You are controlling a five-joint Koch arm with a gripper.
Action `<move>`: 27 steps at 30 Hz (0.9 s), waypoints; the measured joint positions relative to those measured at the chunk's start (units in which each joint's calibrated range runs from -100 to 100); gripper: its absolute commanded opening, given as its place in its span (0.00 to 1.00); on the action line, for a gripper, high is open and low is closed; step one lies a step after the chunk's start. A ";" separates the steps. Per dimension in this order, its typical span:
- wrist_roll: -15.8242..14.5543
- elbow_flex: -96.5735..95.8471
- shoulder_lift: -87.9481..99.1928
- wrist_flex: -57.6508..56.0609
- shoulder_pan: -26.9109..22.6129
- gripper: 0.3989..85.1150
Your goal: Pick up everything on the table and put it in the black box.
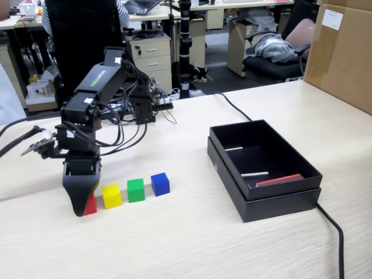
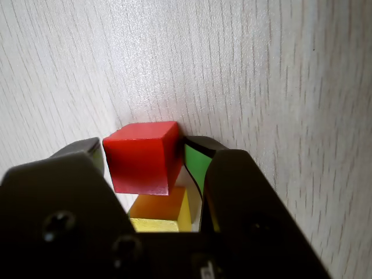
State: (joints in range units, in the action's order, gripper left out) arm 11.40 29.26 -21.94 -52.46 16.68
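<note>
The Koch arm (image 1: 102, 93) stands at the left of the table (image 1: 192, 238) in the fixed view, with its gripper (image 1: 81, 206) pointed down at the table surface.

1. Gripper. In the wrist view the gripper (image 2: 148, 154) has 1 dark jaw on each side of the red cube (image 2: 142, 156). The jaws are closed in narrowly around the cube, and it fills the gap between them. Whether both jaws press on its faces cannot be told from either view.

2. Red cube. In the fixed view the red cube (image 1: 91, 204) is mostly hidden behind the gripper tip; only 1 corner shows, at table level. It is the leftmost of 4 cubes in a row.

3. Other cubes. In the fixed view the yellow cube (image 1: 111, 196) sits just beside the red one, then the green cube (image 1: 135, 190), then the blue cube (image 1: 160, 183). All 3 rest on the table with small gaps between them. In the wrist view the yellow cube (image 2: 160, 212) appears directly below the red cube.

4. Black box (image 1: 264, 168). It sits to the right in the fixed view, well apart from the cubes, seated in its own lid. It holds no cubes. A flat red item (image 1: 279, 179) lies against its near inner wall.

5. Surroundings. A black cable (image 1: 334, 232) runs across the table past the box. A brown cardboard carton (image 1: 340, 52) stands at the far right.
</note>
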 measured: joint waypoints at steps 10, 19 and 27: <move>0.00 0.64 1.04 0.00 1.17 0.06; 0.00 -12.05 37.67 -12.00 0.00 0.06; -8.55 -20.81 63.56 -17.58 -15.04 0.06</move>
State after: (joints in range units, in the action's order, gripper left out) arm 2.86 8.44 41.62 -70.03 1.64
